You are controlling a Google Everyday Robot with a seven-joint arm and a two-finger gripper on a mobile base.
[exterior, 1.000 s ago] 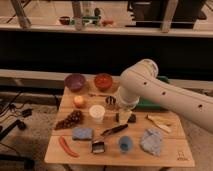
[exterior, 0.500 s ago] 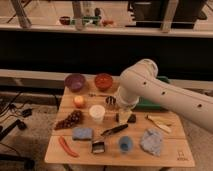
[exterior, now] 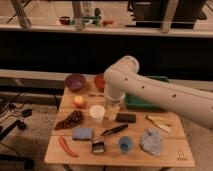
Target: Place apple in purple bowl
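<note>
Gripper point(exterior: 113, 111) of the one-armed robot is hanging well above the middle of the desk point(exterior: 172, 142), just to the picture's right of a white cup point(exterior: 97, 113). It is farther to the picture's left than it was a second ago, and nothing on the desk is showing any shift. That is suggesting the task is barely under way. The apple point(exterior: 79, 101) is lying untouched on the left part of the desk, just in front of the purple bowl point(exterior: 74, 81) and behind a bunch of dark grapes point(exterior: 70, 120). The purple bowl is sitting at the rear left corner with no apple in it, beside a red-orange bowl point(exterior: 99, 80) that the arm is partly hiding. Seen from the gripper, the apple is lying to the picture's left and a little farther back, near but apart, with the white cup standing roughly between them. Whether the gripper is released or clenched cannot be told, though it is plainly not carrying the apple.
</note>
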